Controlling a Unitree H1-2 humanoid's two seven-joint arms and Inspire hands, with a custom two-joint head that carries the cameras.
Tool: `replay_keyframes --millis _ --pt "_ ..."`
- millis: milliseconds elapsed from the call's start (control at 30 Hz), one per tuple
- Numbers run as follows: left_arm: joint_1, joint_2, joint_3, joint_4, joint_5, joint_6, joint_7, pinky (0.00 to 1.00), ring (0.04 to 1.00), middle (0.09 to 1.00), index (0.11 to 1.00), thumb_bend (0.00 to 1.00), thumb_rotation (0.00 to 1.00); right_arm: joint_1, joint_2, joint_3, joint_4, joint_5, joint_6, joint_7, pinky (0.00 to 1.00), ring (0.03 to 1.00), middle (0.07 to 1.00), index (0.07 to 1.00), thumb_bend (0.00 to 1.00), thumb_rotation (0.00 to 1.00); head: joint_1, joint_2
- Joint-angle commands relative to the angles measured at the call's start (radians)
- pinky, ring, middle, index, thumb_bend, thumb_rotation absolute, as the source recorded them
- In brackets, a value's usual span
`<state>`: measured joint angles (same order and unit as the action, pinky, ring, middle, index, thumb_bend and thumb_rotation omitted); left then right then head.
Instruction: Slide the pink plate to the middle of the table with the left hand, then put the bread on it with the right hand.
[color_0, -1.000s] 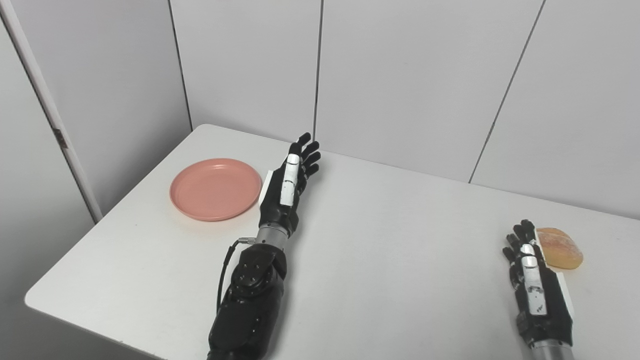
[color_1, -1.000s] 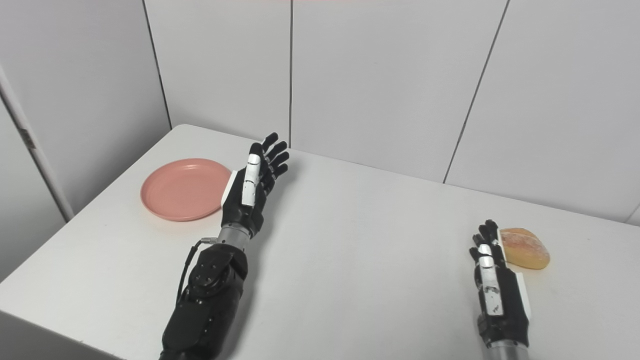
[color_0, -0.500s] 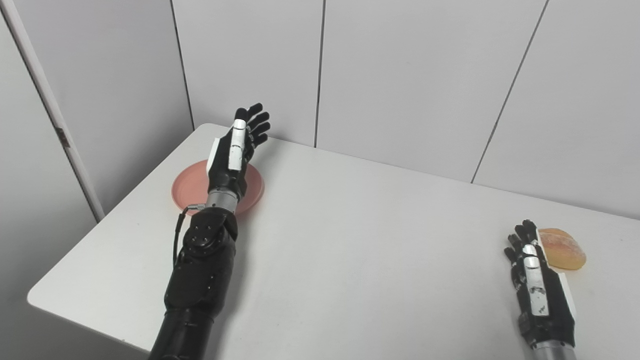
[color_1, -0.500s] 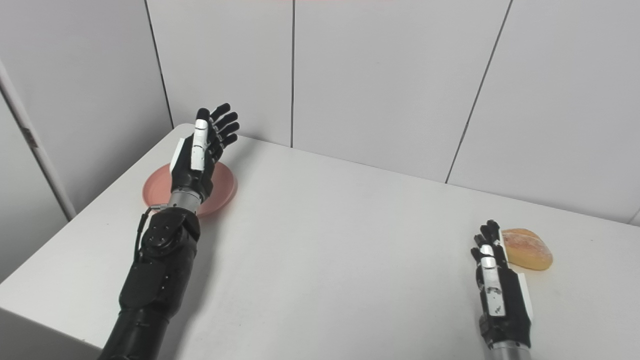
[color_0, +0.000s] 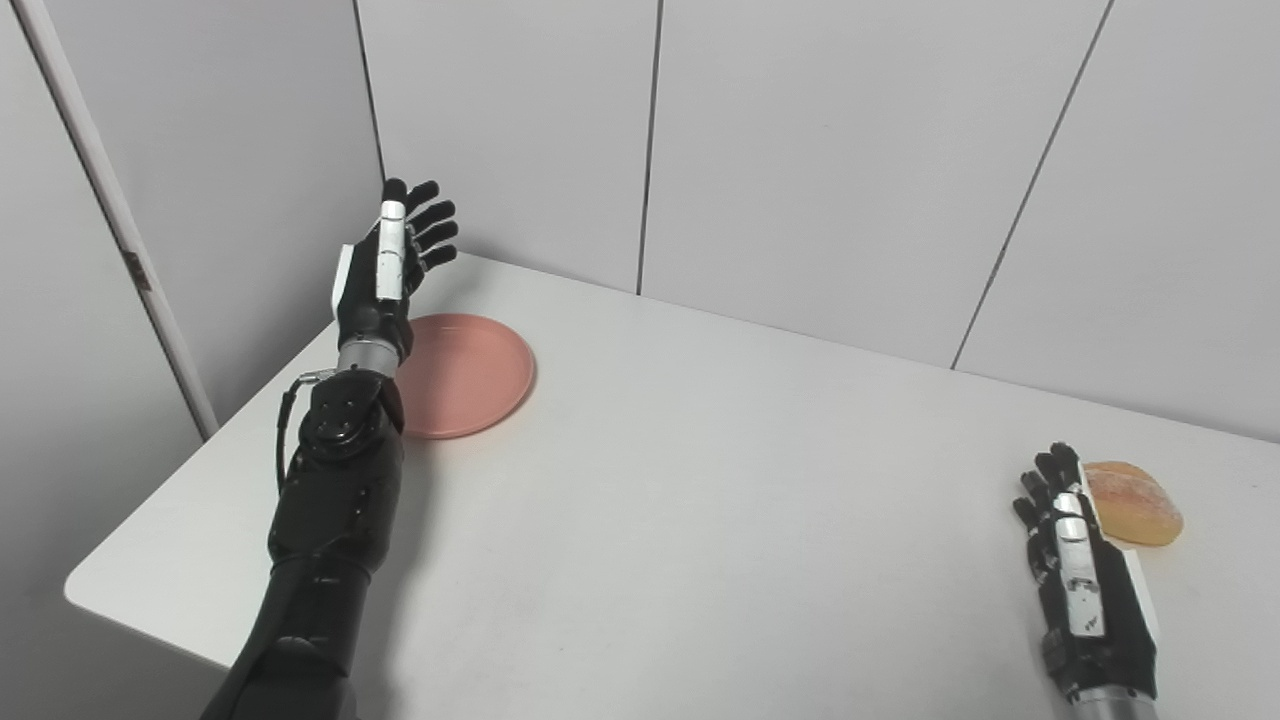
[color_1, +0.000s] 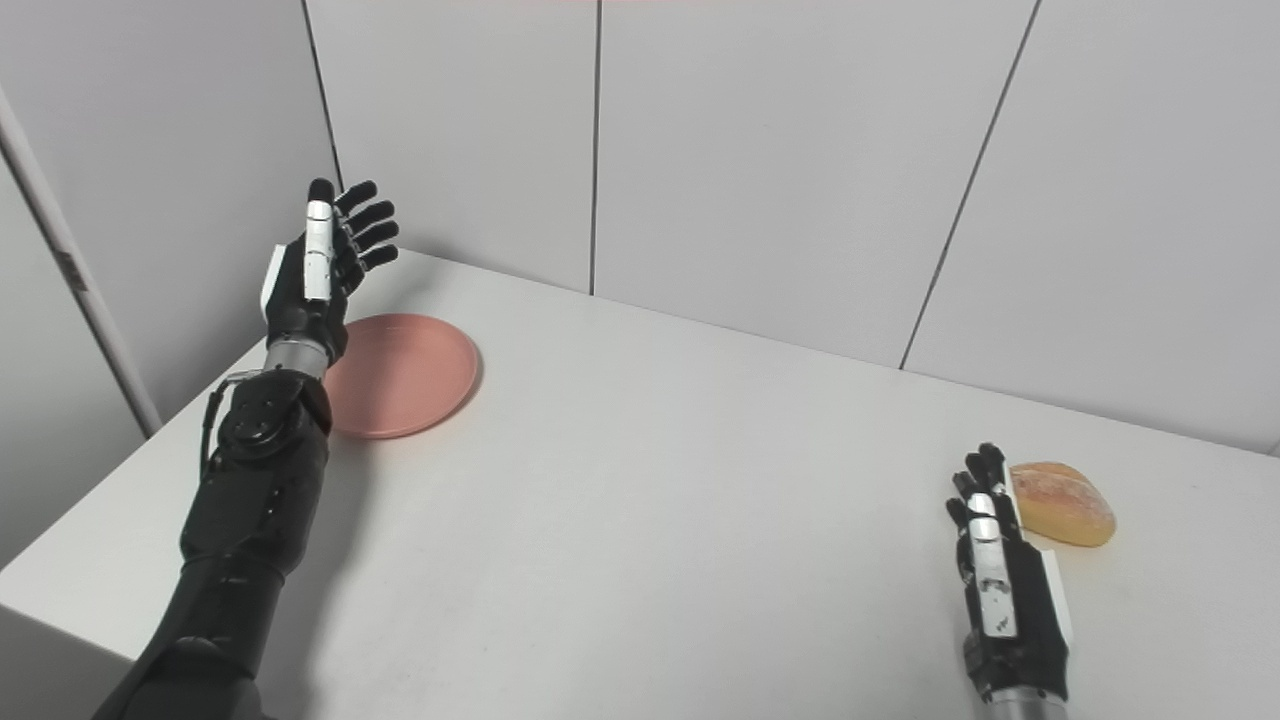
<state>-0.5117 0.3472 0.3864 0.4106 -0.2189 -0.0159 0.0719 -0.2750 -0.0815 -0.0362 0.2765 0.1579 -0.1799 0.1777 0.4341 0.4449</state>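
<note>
White desk (color_0: 700, 500) stood against grey panelled walls (color_0: 820, 150), round pink plate (color_0: 470, 375) lay far left, golden bread (color_0: 1135, 500) far right, left hand (color_0: 385, 275) raised with fingers spread beside plate, right hand (color_0: 1085, 590) empty, fingers apart, just beside bread.

You've got a matt, smooth white counter (color_0: 700, 480) and a smooth pink plate (color_0: 470, 375) that looks plastic. Bread (color_0: 1135, 502) crust is rough and dull. Both hands, left (color_0: 385, 280) and right (color_0: 1085, 590), are black plastic with glossy white panels.

A white table (color_0: 700, 480) was seen before grey wall panels. A pink plate (color_0: 470, 375) was laid near its far left corner, and bread (color_0: 1135, 503) near its right edge.
</note>
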Motion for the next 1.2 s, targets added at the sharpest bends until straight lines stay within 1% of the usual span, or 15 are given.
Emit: replay_keyframes --millis 0,100,200,233,300,367,467,533,733,933,1167 --pt "-0.073 0.043 0.010 0.009 -0.006 -0.045 0.007 0.77 0.785 0.779 0.766 0.83 1.00 0.017 0.002 -0.003 0.023 0.013 -0.038 0.010 1.00 1.000 1.000 1.000 0.54 0.92 0.003 0.001" --pt "-0.083 0.064 0.021 0.057 -0.010 -0.055 0.003 0.77 0.787 0.771 0.747 0.82 1.00 0.018 -0.001 -0.003 0.019 0.019 -0.033 0.018 1.00 1.000 1.000 1.000 0.54 0.93 0.008 0.001" --pt "-0.097 0.082 0.034 0.110 -0.013 -0.062 0.005 0.77 0.779 0.760 0.731 0.81 1.00 0.018 0.000 -0.006 0.014 0.029 -0.025 0.023 1.00 1.000 1.000 1.000 0.53 0.91 0.010 0.002" --pt "-0.100 0.087 0.037 0.123 -0.014 -0.064 0.006 0.76 0.771 0.755 0.727 0.81 1.00 0.018 -0.002 -0.004 0.014 0.027 -0.027 0.023 1.00 1.000 1.000 1.000 0.53 0.92 0.013 0.002" --pt "-0.104 0.098 0.038 0.151 -0.009 -0.073 0.006 0.75 0.767 0.752 0.726 0.80 1.00 0.018 -0.003 -0.003 0.011 0.028 -0.019 0.020 1.00 1.000 1.000 1.000 0.54 0.93 0.014 0.002" --pt "-0.108 0.112 0.038 0.184 -0.002 -0.084 0.008 0.75 0.764 0.755 0.735 0.79 1.00 0.018 -0.002 -0.004 0.008 0.034 -0.012 0.020 1.00 1.000 1.000 1.000 0.56 0.91 0.016 0.003" --pt "-0.110 0.129 0.034 0.221 0.006 -0.094 0.010 0.75 0.766 0.756 0.739 0.79 1.00 0.018 -0.002 -0.003 0.006 0.035 -0.016 0.021 1.00 1.000 1.000 1.000 0.55 0.90 0.015 0.005" --pt "-0.112 0.137 0.032 0.247 0.007 -0.104 0.009 0.75 0.766 0.757 0.740 0.79 1.00 0.021 -0.005 -0.001 -0.003 0.033 -0.005 0.020 1.00 1.000 1.000 1.000 0.54 0.91 0.016 0.006" --pt "-0.109 0.148 0.021 0.282 0.013 -0.116 0.013 0.75 0.771 0.765 0.749 0.78 1.00 0.022 -0.006 0.001 -0.007 0.025 -0.007 0.014 1.00 1.000 1.000 1.000 0.54 0.92 0.017 0.008" --pt "-0.105 0.162 0.009 0.328 0.017 -0.141 0.009 0.74 0.771 0.769 0.761 0.81 1.00 0.022 -0.008 0.002 -0.010 0.025 0.000 0.015 1.00 1.000 1.000 1.000 0.55 0.93 0.018 0.009" --pt "-0.102 0.168 0.006 0.372 0.011 -0.145 0.013 0.81 0.784 0.770 0.762 0.84 1.00 0.026 -0.006 0.001 -0.022 0.027 0.004 0.011 1.00 1.000 1.000 1.000 0.55 0.92 0.017 0.011"
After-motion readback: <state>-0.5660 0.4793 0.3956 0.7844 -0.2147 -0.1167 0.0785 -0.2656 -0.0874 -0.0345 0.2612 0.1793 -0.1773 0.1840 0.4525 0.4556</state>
